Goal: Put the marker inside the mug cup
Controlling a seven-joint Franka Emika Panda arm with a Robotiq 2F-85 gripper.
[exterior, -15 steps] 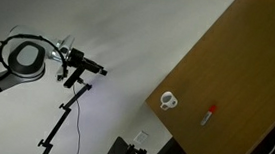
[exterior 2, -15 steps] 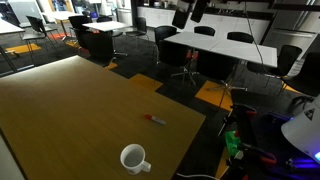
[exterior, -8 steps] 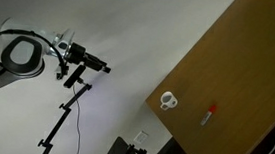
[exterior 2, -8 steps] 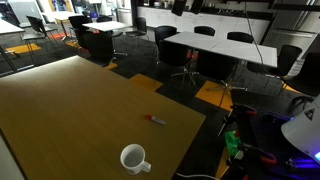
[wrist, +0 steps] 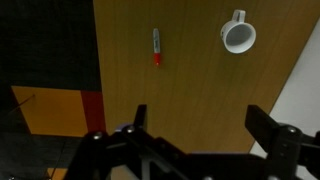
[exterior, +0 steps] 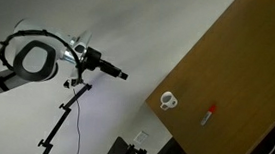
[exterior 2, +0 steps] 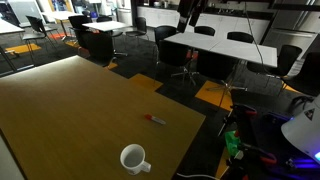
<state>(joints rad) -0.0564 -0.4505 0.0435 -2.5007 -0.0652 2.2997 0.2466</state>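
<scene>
The red marker (wrist: 156, 47) lies flat on the wooden table (wrist: 190, 90), and it shows in both exterior views (exterior: 209, 115) (exterior 2: 156, 120). The white mug cup (wrist: 238, 35) stands upright with a white inside, near the table edge, apart from the marker; it also shows in both exterior views (exterior: 168, 101) (exterior 2: 134, 158). My gripper (wrist: 200, 125) is open and empty, high above the table and far from both things. In an exterior view the gripper (exterior: 118, 73) is off the table's side, and in an exterior view it (exterior 2: 190, 12) is at the top edge.
Office tables (exterior 2: 215, 45) and chairs (exterior 2: 180, 55) stand beyond the table's far edge. A tripod stand (exterior: 64, 116) is below the arm. Dark and orange floor (wrist: 50, 110) lies beside the table edge.
The arm has swung, and the gripper has shifted toward the table side in an exterior view. The marker and mug have not moved.
</scene>
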